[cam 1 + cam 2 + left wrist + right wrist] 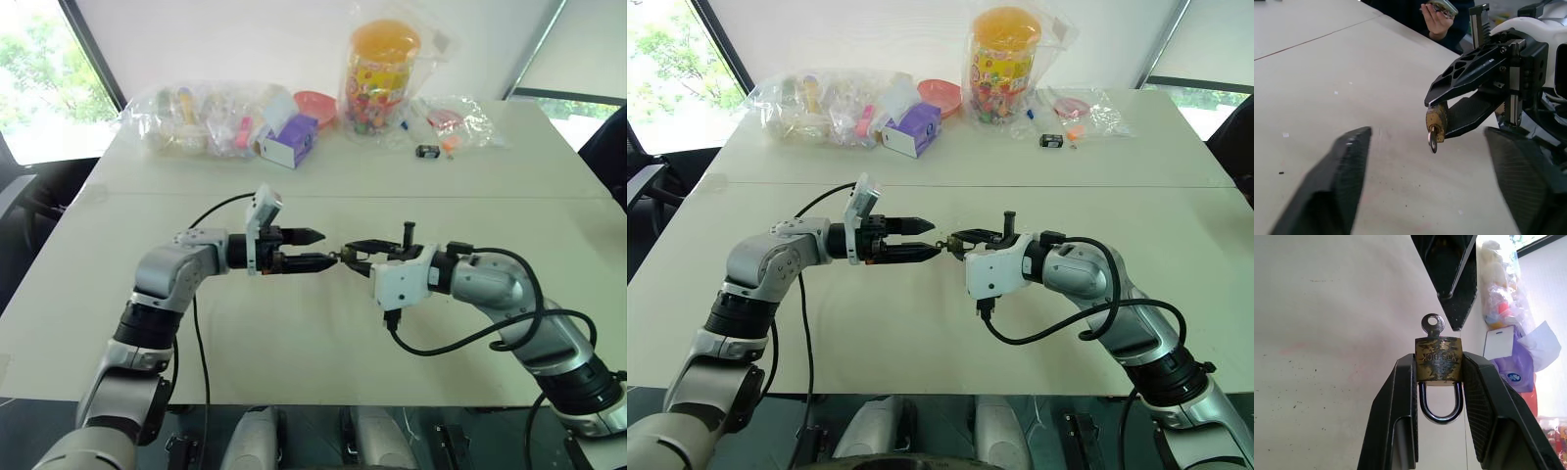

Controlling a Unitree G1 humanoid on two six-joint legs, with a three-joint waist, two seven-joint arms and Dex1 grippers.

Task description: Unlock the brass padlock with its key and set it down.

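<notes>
A wide pale bench (313,323) fills the scene, with windows behind it. At its far edge lie clear plastic bags (196,119) of small goods, a purple box (290,140) and a tall jar (380,73) of coloured things.

Above the middle of the bench the two arms meet. The right hand (1439,382) pinches the brass padlock (1439,364) by its sides, in the air. The key (1432,326) sits in the lock body and points toward the left hand (312,249), whose fingers are spread just beside it and hold nothing.

I judge the unlocking step is in hand: the left hand must close on the key head and turn it.

The shackle looks seated; whether it is released I cannot tell. A person's hand (1436,18) appears at the bench edge, cut off.
</notes>
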